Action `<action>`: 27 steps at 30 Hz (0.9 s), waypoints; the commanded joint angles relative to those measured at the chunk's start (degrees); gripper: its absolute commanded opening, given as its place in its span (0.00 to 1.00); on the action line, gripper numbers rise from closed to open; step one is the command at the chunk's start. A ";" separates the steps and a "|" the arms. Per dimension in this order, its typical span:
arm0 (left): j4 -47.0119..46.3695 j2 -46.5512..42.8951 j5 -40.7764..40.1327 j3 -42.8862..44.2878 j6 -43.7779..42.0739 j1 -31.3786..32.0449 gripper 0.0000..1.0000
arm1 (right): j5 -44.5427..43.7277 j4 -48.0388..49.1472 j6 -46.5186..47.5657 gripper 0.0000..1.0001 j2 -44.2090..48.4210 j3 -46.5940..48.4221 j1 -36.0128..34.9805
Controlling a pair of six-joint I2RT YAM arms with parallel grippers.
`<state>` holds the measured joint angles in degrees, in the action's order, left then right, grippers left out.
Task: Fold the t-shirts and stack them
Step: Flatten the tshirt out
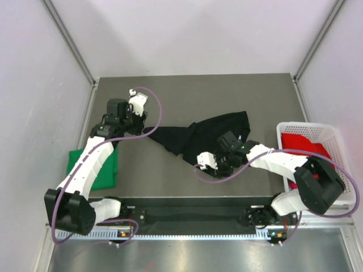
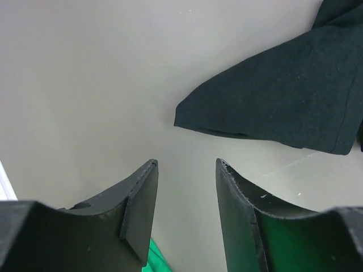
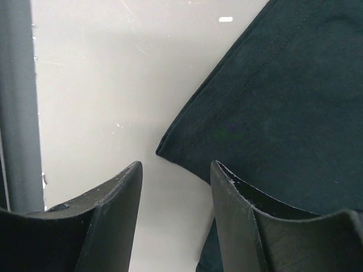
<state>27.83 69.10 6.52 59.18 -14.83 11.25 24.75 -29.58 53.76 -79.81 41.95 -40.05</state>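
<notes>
Green shirt (image 1: pixel 106 173) folded, black shirt (image 1: pixel 221 123) not yet begun, so most of the work seems left.
The green shirt lies at 8 o'clock; red shirts (image 1: pixel 300 143) wait in the basket (image 1: pixel 295 126) at 4 o'clock. The right jaws stand open and empty just before the black shirt at the centre of the tabletop (image 1: pixel 198 93). The left jaws, at 10 o'clock, are open too and hold nothing.

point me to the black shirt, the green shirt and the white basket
black t-shirt (image 1: pixel 218 127), top view, middle of the cloth
green t-shirt (image 1: pixel 108 173), top view, uncovered part of the cloth
white basket (image 1: pixel 306 125), top view, far rim
</notes>
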 commanded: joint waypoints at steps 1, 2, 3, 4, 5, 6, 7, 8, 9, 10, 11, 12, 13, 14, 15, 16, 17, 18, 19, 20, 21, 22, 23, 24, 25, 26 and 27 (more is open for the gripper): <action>-2.70 -2.30 1.12 -0.47 0.94 -0.52 0.50 | 0.56 2.60 -0.14 0.52 -1.40 0.94 -1.17; -2.70 -2.48 1.21 -0.55 1.03 -0.61 0.50 | 0.47 2.77 -0.14 0.52 -1.92 0.85 -0.99; -2.79 -2.48 1.30 -0.55 1.03 -0.61 0.50 | 0.38 3.04 -0.14 0.52 -2.28 0.94 -1.08; -2.70 -2.48 1.47 -0.55 1.21 -0.70 0.50 | 0.38 3.13 -0.14 0.51 -2.54 1.20 -1.08; -2.96 -2.48 1.47 -0.64 1.29 -0.79 0.50 | 0.47 3.39 -0.32 0.51 -3.24 1.20 -1.08; -2.96 -2.39 1.39 -0.73 1.29 -0.87 0.50 | 0.47 3.48 -0.41 0.51 -3.51 1.29 -1.17; -2.87 -2.39 1.47 -0.73 1.29 -0.87 0.50 | 0.47 3.65 -0.49 0.50 -4.12 1.37 -1.17; -2.96 -2.48 1.47 -0.73 1.21 -0.96 0.50 | 0.38 3.92 -0.58 0.49 -4.39 1.38 -1.25; -2.96 -2.39 1.56 -0.73 1.21 -0.96 0.50 | 0.38 3.83 -0.58 0.45 -4.65 1.55 -1.34; -2.87 -2.48 1.47 -0.82 1.21 -1.05 0.50 | 0.38 3.66 -0.58 0.43 -4.91 1.73 -1.34; -2.87 -2.57 1.65 -0.82 1.29 -1.05 0.50 | 0.38 2.96 -0.50 0.41 -5.35 1.81 -1.34; -2.79 -2.74 1.56 -0.91 1.29 -1.14 0.50 | 0.56 2.60 -0.50 0.36 -5.53 2.08 -1.43; -2.96 -2.74 1.74 -0.91 1.38 -1.14 0.50 | 0.65 2.43 -0.41 0.33 -5.62 2.08 -1.43; -2.87 -2.74 2.35 -0.99 1.56 -1.31 0.50 | 0.91 2.34 -0.49 0.31 -5.53 2.08 -1.52; -2.87 -2.74 2.79 -1.08 1.73 -1.31 0.51 | 1.09 2.08 -0.58 0.21 -5.27 2.08 -1.52; -2.96 -2.22 4.79 -1.34 2.00 -1.31 0.52 | 1.52 1.99 -1.11 0.12 -4.57 2.34 -1.43; -2.96 -2.22 4.81 -1.43 2.00 -1.31 0.53 | 1.79 2.07 -1.63 0.11 -4.04 2.34 -1.43; -2.87 -1.26 7.51 -1.52 2.78 -1.23 0.54 | 1.79 1.81 -1.99 0.03 -3.52 3.04 -1.34; -2.26 -0.38 9.37 -1.52 3.05 -0.44 0.57 | 1.62 1.46 -2.25 0.00 -1.77 3.48 -1.26; -1.48 0.93 10.60 -0.83 2.97 0.70 0.59 | 0.66 0.68 -2.69 0.00 -0.53 4.01 -1.17; -0.77 3.82 11.75 -0.30 1.92 2.27 0.61 | 0.30 0.32 -3.04 0.00 0.87 5.14 0.05; 0.37 5.33 11.50 0.23 1.13 5.68 0.62 | 0.03 0.05 -3.48 0.00 3.93 5.76 1.11; 0.29 6.73 10.71 1.19 0.51 7.37 0.64 | -0.05 -0.38 -4.53 0.00 5.27 6.47 2.16; 0.03 9.79 9.83 1.90 0.24 8.69 0.64 | 0.21 -1.08 -5.06 0.00 6.67 8.04 4.70; 0.20 11.65 10.00 2.95 0.41 10.27 0.65 | 0.64 -1.61 -5.33 0.00 8.77 8.84 5.94; 0.81 13.93 10.26 6.35 0.59 10.90 0.65 | 1.17 -2.66 -6.11 0.00 9.66 9.46 7.08; 1.51 18.83 10.26 8.56 0.68 11.51 0.65 | 1.17 -2.93 -6.38 0.00 10.54 9.98 8.66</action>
<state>28.93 81.43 14.74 61.54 -13.61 20.75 24.10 -31.18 49.63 -74.02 47.46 -35.20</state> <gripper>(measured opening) 0.648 0.008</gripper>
